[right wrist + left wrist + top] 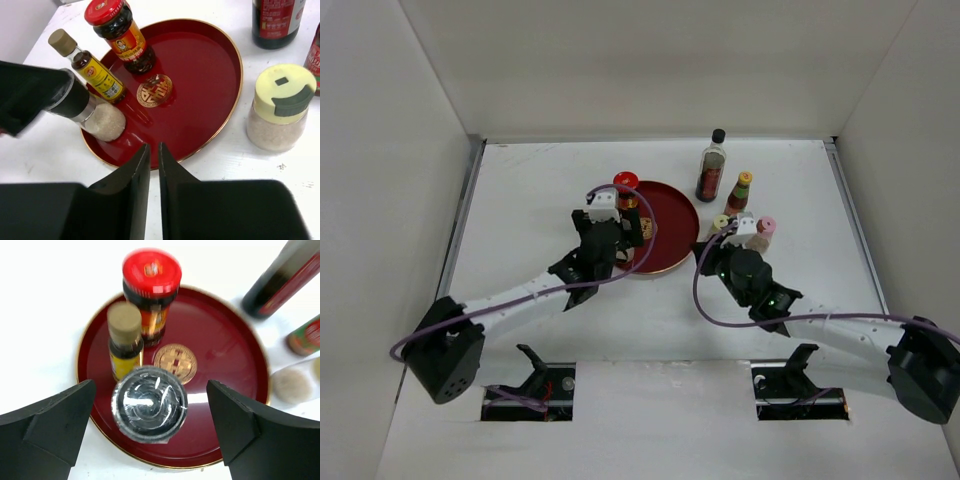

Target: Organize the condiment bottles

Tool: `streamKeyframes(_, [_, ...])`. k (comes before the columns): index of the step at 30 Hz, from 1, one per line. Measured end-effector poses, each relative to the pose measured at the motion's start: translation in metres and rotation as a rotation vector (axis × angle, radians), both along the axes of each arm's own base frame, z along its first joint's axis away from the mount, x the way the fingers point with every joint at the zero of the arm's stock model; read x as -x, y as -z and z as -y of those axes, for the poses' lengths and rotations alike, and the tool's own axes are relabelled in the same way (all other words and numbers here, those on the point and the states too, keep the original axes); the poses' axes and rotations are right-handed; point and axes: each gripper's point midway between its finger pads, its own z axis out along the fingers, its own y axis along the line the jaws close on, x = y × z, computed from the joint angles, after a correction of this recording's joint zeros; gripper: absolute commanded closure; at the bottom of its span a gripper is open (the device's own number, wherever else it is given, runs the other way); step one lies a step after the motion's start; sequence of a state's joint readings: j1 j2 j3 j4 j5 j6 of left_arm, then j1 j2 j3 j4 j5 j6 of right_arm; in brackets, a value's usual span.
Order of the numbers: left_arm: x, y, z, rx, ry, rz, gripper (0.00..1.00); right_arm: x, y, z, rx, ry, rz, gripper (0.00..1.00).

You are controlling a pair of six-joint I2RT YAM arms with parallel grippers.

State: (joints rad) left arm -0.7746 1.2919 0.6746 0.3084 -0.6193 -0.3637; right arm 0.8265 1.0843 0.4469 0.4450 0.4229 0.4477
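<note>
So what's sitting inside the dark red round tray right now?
Three: a red-lidded dark sauce jar, a slim yellow-labelled bottle and a grey-lidded glass shaker, beside a gold emblem. The tray floor around them is visible.

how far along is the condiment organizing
Three stand on the red tray: red-lidded jar, slim yellow bottle, grey-lidded shaker. Nothing held: left gripper open around that shaker, right gripper shut, empty. Off the tray: tall black-capped bottle, orange-capped sauce, cream-capped shaker, pink-capped shaker.
</note>
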Motion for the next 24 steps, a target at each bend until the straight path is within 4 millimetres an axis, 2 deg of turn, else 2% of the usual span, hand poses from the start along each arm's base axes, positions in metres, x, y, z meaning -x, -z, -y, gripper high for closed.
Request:
streamKeyframes(3, [0.008,-0.033,-0.013,0.074,-0.009,0.076,0.03,0.000,-0.008,-0.004,0.001,-0.004,0.000,0.81])
streamKeyframes(6, [0.019,-0.063,-0.038,0.162,-0.048,0.167,0.00,-0.003,-0.027,-0.012,-0.004,-0.015,0.015,0.76])
streamKeyframes(9, [0.029,-0.071,-0.076,0.237,-0.138,0.238,0.00,-0.017,-0.054,-0.016,-0.003,-0.003,0.047,0.65])
streamKeyframes(11, [0.035,-0.063,-0.106,0.269,-0.227,0.266,0.00,-0.036,-0.077,-0.011,-0.001,0.037,0.072,0.53])
streamKeyframes(15, [0.041,-0.035,-0.152,0.293,-0.379,0.272,0.00,-0.084,-0.122,0.014,0.010,0.153,0.132,0.36])
streamKeyframes(19, [0.046,-0.005,-0.162,0.303,-0.430,0.231,0.00,-0.130,-0.143,0.043,0.075,0.263,0.146,0.21])
streamKeyframes(21, [0.046,0.007,-0.164,0.301,-0.442,0.208,0.00,-0.149,-0.144,0.057,0.114,0.305,0.131,0.15])
streamKeyframes(24, [0.045,0.009,-0.163,0.313,-0.444,0.203,0.00,-0.174,-0.141,0.072,0.173,0.347,0.099,0.11])
